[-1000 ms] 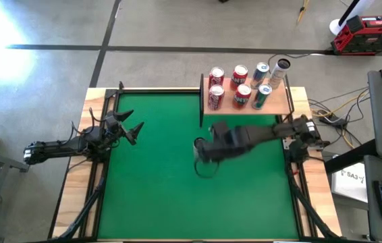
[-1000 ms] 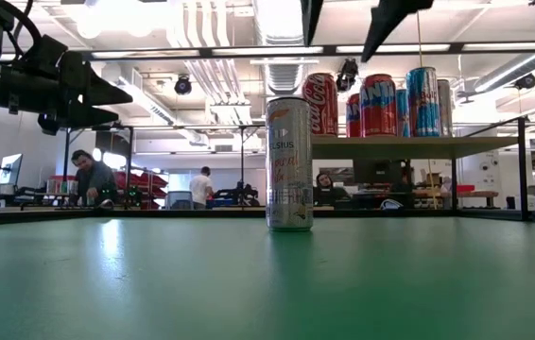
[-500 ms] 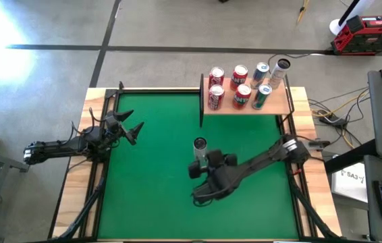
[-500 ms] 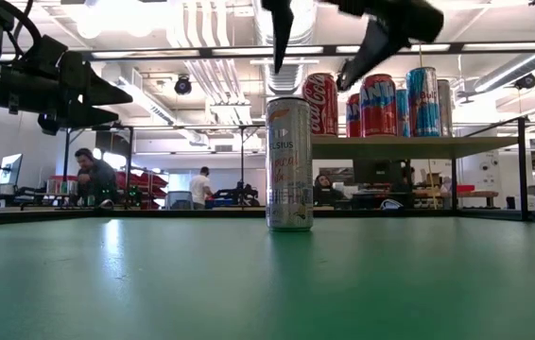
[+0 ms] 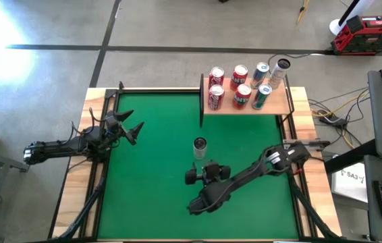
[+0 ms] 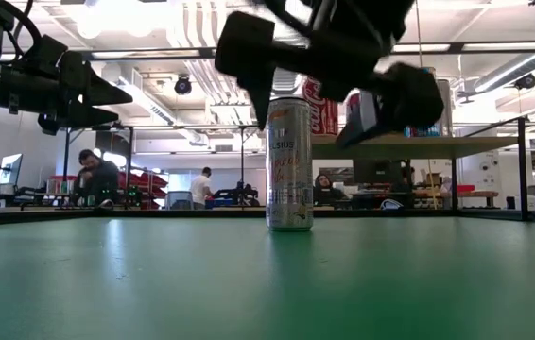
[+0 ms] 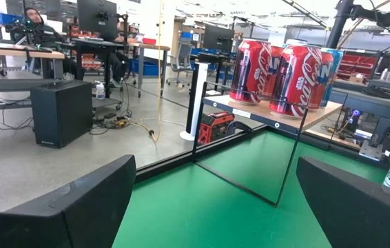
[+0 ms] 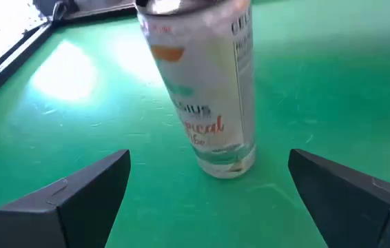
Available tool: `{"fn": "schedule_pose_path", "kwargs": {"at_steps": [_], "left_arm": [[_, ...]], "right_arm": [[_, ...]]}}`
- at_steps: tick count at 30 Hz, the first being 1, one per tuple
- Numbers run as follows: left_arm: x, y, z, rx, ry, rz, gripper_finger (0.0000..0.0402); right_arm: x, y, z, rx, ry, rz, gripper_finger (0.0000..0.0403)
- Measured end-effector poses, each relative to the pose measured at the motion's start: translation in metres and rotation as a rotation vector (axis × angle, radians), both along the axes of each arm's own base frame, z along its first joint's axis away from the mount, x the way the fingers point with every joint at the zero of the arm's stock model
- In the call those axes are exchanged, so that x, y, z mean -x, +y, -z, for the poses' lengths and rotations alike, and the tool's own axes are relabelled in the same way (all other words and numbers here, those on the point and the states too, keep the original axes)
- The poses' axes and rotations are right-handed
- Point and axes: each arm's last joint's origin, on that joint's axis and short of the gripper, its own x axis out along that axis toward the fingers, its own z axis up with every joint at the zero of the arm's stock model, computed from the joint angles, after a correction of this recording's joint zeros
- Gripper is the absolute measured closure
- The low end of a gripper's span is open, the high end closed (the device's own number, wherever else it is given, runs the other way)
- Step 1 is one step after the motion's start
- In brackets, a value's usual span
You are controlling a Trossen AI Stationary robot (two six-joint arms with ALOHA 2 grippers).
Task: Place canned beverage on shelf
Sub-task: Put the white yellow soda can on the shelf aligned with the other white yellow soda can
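**Slim can stands free, right gripper lined up short of it**

Left gripper waits at the table's nine o'clock side, fingers apart and empty, well clear of the work. Mid-table, the slim can stands upright on the green felt, untouched. Right gripper sits just beside it at six o'clock, fingers spread wide to straddle its body. Toward one o'clock the shelf already carries seven cans, leaving little free board.
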Motion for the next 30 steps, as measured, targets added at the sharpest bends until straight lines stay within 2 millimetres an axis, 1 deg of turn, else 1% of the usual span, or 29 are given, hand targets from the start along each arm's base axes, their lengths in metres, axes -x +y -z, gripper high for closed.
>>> {"fn": "schedule_pose_path", "kwargs": {"at_steps": [2, 6, 10, 13, 19, 25, 30], "left_arm": [[0.000, 0.000, 0.000, 0.000, 0.000, 0.000, 0.0015], [0.000, 0.000, 0.000, 0.000, 0.000, 0.000, 0.0015], [0.000, 0.000, 0.000, 0.000, 0.000, 0.000, 0.0015], [0.000, 0.000, 0.000, 0.000, 0.000, 0.000, 0.0015], [0.000, 0.000, 0.000, 0.000, 0.000, 0.000, 0.0015], [0.000, 0.000, 0.000, 0.000, 0.000, 0.000, 0.0015], [0.000, 0.000, 0.000, 0.000, 0.000, -0.001, 0.0015]], "right_arm": [[-0.001, 0.001, 0.011, 0.013, -0.016, 0.017, 0.0016], [-0.003, 0.002, 0.030, 0.028, 0.006, 0.033, 0.0016], [-0.003, 0.002, 0.037, 0.049, 0.027, 0.031, 0.0016], [-0.005, -0.003, 0.043, 0.064, 0.024, 0.044, 0.0016], [-0.014, -0.024, 0.049, 0.082, 0.010, 0.099, 0.0016], [-0.023, -0.051, 0.049, 0.078, 0.006, 0.164, 0.0016], [-0.028, -0.066, 0.049, 0.064, 0.015, 0.201, 0.0017]]}}
